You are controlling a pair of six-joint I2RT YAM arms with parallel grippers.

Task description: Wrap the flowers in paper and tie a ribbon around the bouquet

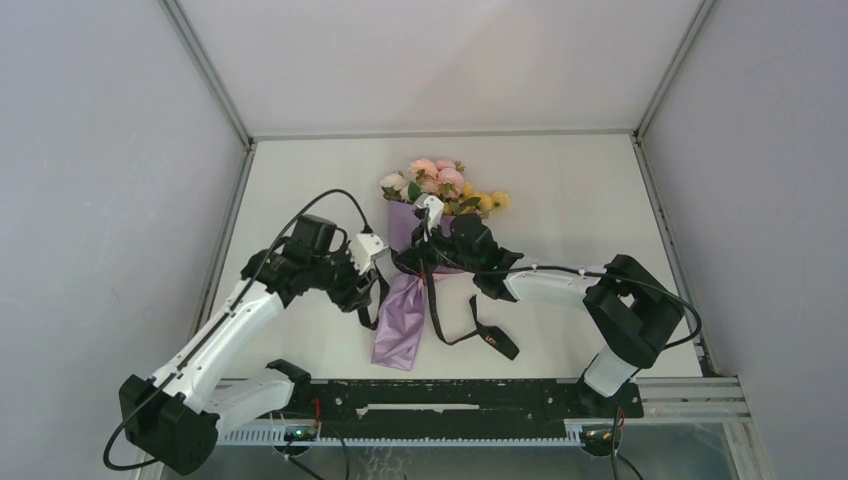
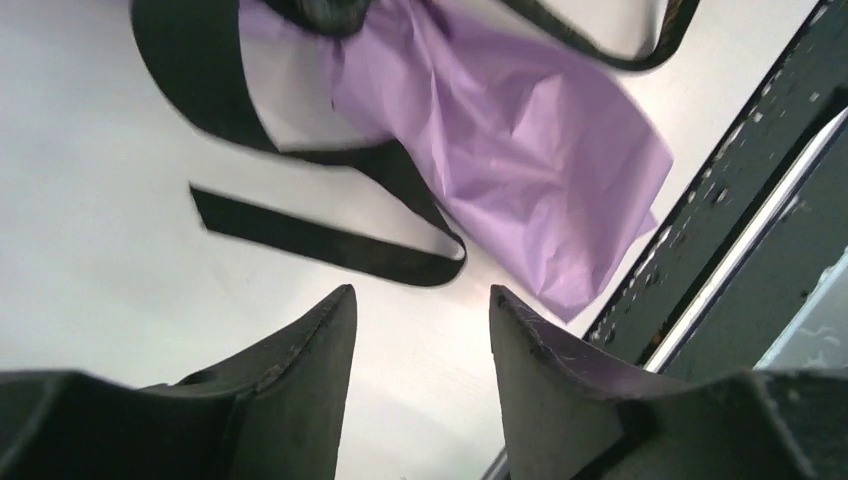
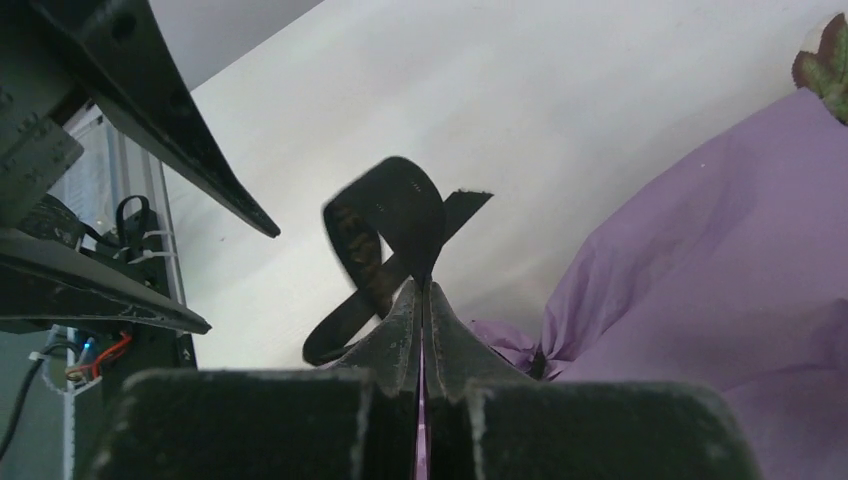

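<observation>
The bouquet lies mid-table with its pink, yellow and white flowers [image 1: 440,182] at the far end. Lilac paper [image 1: 402,325] wraps the stems, its tail pointing to the near edge. The black ribbon [image 1: 438,320] loops around the paper's waist and trails off on both sides. My left gripper [image 1: 362,292] hovers open just left of the paper; the left wrist view shows nothing between its jaws [image 2: 422,292], with ribbon [image 2: 330,245] and paper [image 2: 520,150] beyond them. My right gripper [image 1: 410,258] is shut on a ribbon strand [image 3: 400,205] at its tips [image 3: 424,283], beside the paper [image 3: 720,290].
A black mounting rail [image 1: 450,398] runs along the near edge, close to the paper's tail. Grey walls enclose the white table [image 1: 560,190] on three sides. The left arm's black links [image 3: 150,110] fill the upper left of the right wrist view.
</observation>
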